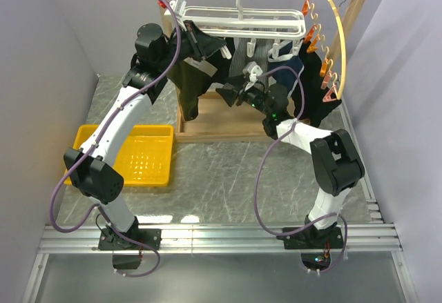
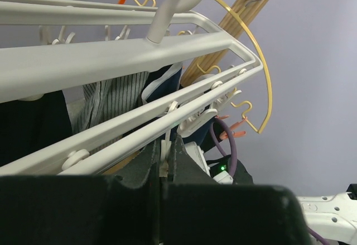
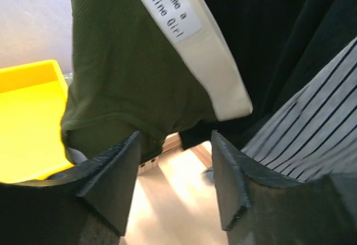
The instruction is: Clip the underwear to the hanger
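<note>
Underwear (image 1: 188, 82): olive briefs with a beige waistband, hung slantwise at the left end of the white hanger (image 1: 242, 23), up and right of the yellow tray (image 1: 88, 136), with a black garment (image 3: 290, 33) just beside. Left gripper (image 2: 163, 158): fingers pressed together under the hanger frame, with a thin white sliver between them that cannot be identified. Right gripper (image 3: 174, 178): jaws spread, nothing held, to the right of the briefs. Risk: the waistband seems pinned at one end only, so a shallow bite could be shaken loose if the hanger is swung.
</note>
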